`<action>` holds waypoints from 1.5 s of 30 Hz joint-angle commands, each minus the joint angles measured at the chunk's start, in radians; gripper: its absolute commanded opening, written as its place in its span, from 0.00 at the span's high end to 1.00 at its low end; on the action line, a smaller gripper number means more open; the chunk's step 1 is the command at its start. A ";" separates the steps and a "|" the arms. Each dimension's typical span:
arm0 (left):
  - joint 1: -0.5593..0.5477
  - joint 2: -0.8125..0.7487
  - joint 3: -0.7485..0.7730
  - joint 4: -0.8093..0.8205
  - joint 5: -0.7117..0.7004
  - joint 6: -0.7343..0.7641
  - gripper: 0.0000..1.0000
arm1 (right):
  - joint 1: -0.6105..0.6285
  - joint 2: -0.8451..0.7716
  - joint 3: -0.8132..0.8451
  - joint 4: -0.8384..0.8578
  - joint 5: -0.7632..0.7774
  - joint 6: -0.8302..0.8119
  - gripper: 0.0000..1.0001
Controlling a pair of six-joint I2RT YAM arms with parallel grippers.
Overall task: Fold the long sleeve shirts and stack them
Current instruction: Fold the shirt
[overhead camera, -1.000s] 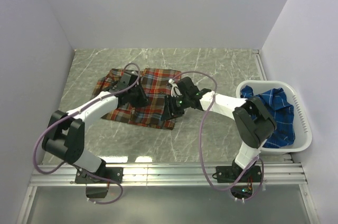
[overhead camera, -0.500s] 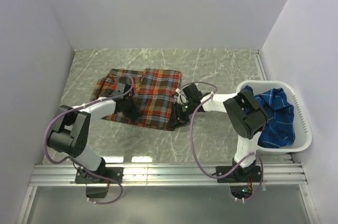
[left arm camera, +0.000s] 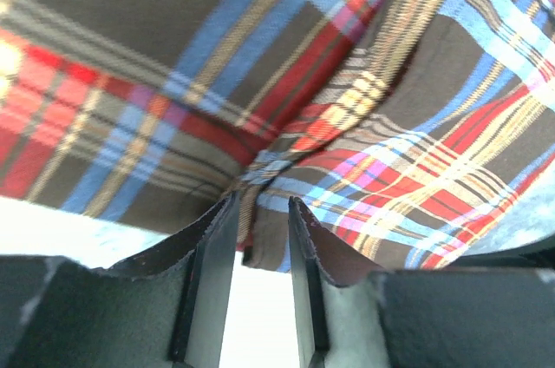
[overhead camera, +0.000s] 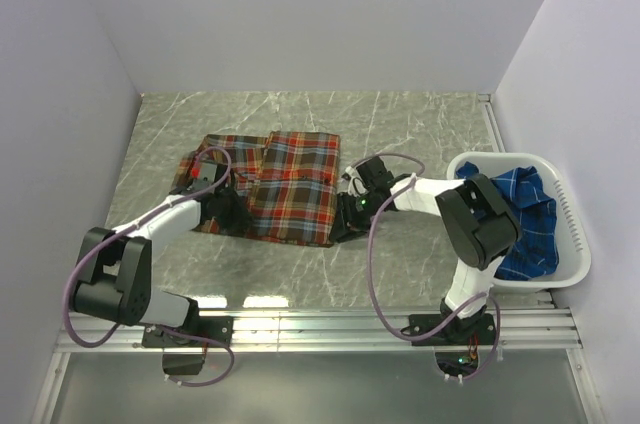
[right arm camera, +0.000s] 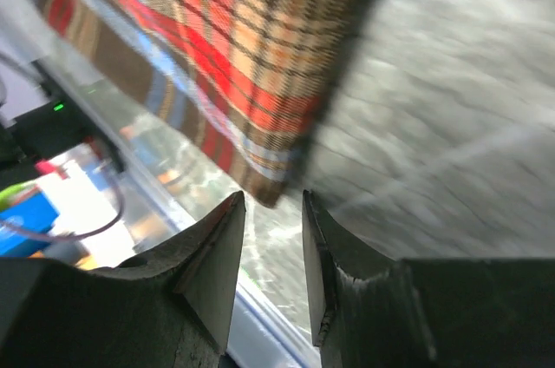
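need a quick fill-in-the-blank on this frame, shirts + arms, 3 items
1. The shirt spread on the table is the ____ plaid one.
2. The blue shirt lies in the white ____.
3. The gripper at the plaid shirt's edge nearer the blue shirt is the ____ one.
Missing words: red; basket; right.

Right gripper point(right arm camera: 271, 205): fingers parted, narrow gap, table point(right arm camera: 451, 125) showing through. Red-orange plaid shirt point(right arm camera: 234, 55) lies on the grey marbled surface, one corner just beyond the fingertips. Purple cable point(right arm camera: 82, 231) blurred past the shirt's edge.
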 commanded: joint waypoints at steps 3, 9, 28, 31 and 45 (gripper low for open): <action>0.010 -0.088 0.067 -0.059 -0.041 0.026 0.63 | -0.007 -0.137 -0.008 -0.034 0.153 -0.048 0.59; -0.015 -0.067 0.120 0.010 0.030 0.035 0.65 | -0.002 -0.179 -0.017 0.102 0.091 0.024 0.59; -0.134 -0.092 -0.005 -0.086 -0.174 0.022 0.62 | -0.042 -0.214 0.002 -0.034 0.318 -0.007 0.58; -0.194 -0.136 0.025 -0.105 -0.231 0.055 0.53 | -0.048 -0.295 0.002 -0.056 0.410 -0.016 0.56; -0.700 0.003 0.279 0.021 -0.450 0.412 0.03 | -0.080 -0.588 -0.020 -0.091 0.562 0.054 0.13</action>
